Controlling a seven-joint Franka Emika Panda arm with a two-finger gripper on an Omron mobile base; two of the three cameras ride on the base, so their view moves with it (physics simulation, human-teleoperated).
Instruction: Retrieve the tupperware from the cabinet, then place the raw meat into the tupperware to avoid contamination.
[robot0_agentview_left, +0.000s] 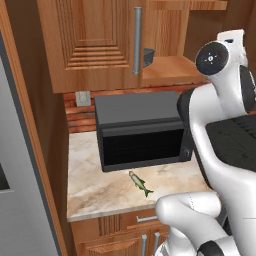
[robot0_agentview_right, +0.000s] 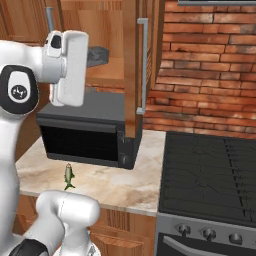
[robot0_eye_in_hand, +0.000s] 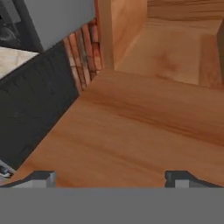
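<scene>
The dark grey tupperware (robot0_agentview_left: 148, 57) (robot0_agentview_right: 99, 55) sits on the shelf inside the cabinet (robot0_agentview_left: 90, 40), whose right door (robot0_agentview_right: 131, 65) stands open and whose left door is closed. The raw meat, a small silvery fish (robot0_agentview_left: 140, 183) (robot0_agentview_right: 69, 176), lies on the marble counter (robot0_agentview_left: 95, 185) in front of the microwave. My white hand is raised at shelf height, just in front of the tupperware in the right base view. In the hand view my gripper (robot0_eye_in_hand: 113, 179) is open, with nothing between its fingertips (robot0_eye_in_hand: 43, 178), and faces a wooden cabinet surface (robot0_eye_in_hand: 131, 127).
A big black microwave (robot0_agentview_left: 142, 130) (robot0_agentview_right: 85, 130) stands on the counter under the cabinet. A black stove (robot0_agentview_right: 210, 175) lies to the right against the brick wall (robot0_agentview_right: 210, 65). A grey fridge side (robot0_agentview_left: 20, 190) bounds the left. Drawers (robot0_agentview_left: 145, 219) sit below the counter.
</scene>
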